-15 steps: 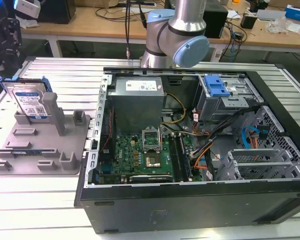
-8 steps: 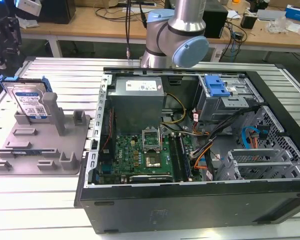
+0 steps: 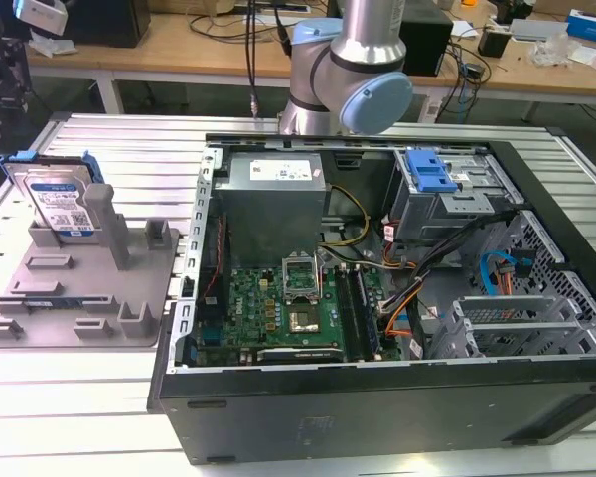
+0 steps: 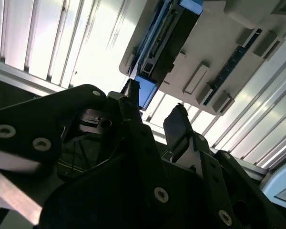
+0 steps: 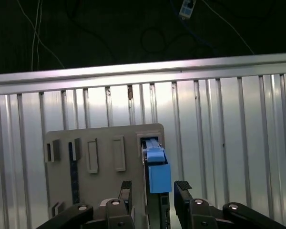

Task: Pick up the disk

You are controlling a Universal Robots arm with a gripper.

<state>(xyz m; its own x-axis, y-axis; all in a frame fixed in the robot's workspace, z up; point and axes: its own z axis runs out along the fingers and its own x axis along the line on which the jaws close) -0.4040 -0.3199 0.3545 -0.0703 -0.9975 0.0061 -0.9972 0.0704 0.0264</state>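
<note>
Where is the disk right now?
The disk stands on edge in the grey fixture tray, at the exterior view's left, beside the open computer case.

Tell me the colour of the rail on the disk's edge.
Blue, plain. The rail on the disk shows best in the first wrist view.

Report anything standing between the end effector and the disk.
Nothing visible does. In the first wrist view the open end effector frames the disk, which stands on edge in the grey tray.
</note>
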